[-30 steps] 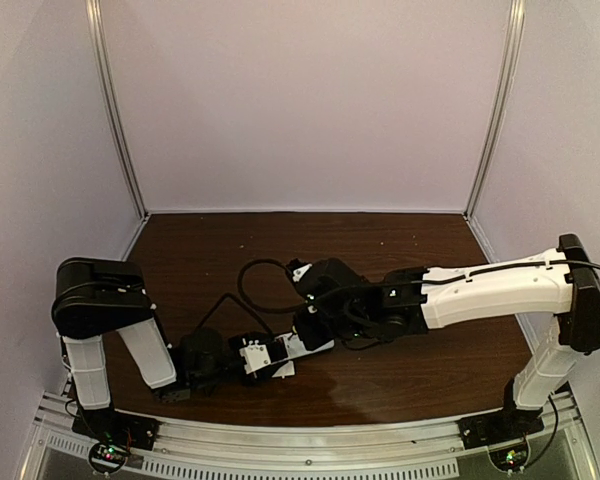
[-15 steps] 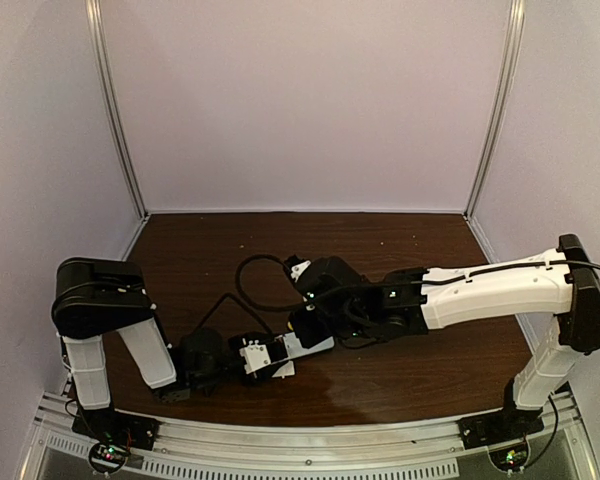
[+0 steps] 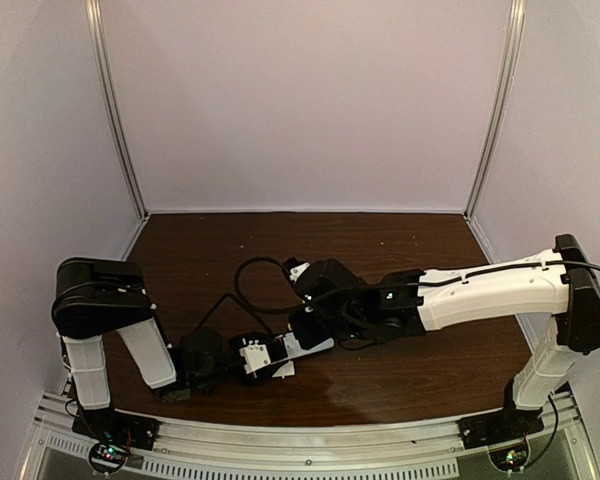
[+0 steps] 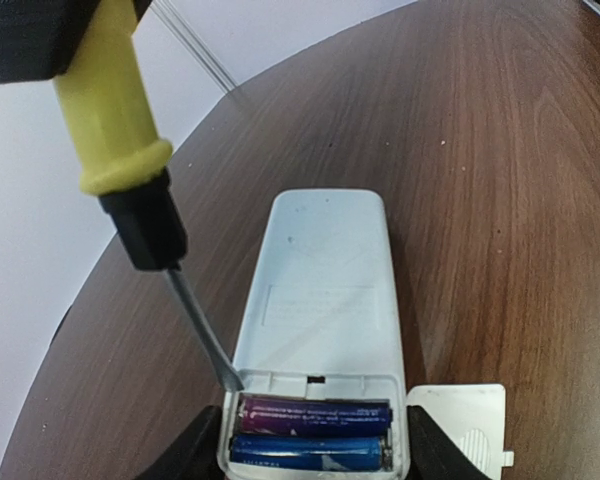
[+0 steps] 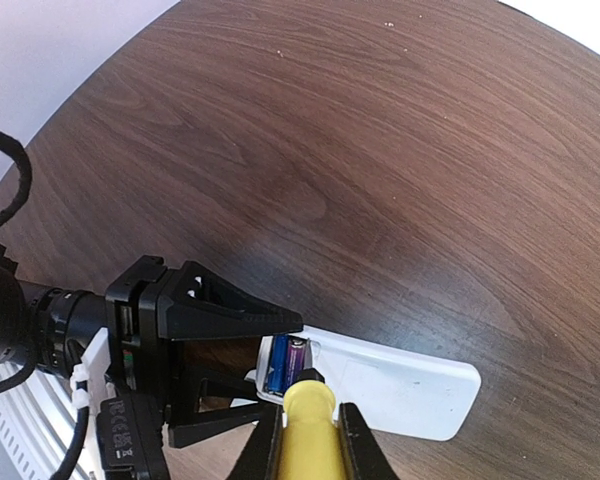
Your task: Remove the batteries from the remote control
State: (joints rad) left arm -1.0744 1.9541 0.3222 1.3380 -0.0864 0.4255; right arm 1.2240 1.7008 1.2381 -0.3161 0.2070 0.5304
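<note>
Toward the near edge of the table, a little left of centre, the remote control lies flat on its face with its back up. The left gripper has it by the near-left end, its dark fingers pressed against both long sides. At that held end the battery compartment stands uncovered. Both batteries sit inside it, side by side across the remote's width, one blue and the other more violet. A small white cover lies on the wood just beside the open end. Reaching in from the right, the right gripper is clamped tight round the yellow handle of a screwdriver. The tool slants down so that its thin blade tip meets the corner of the compartment rim, next to the violet cell.
</note>
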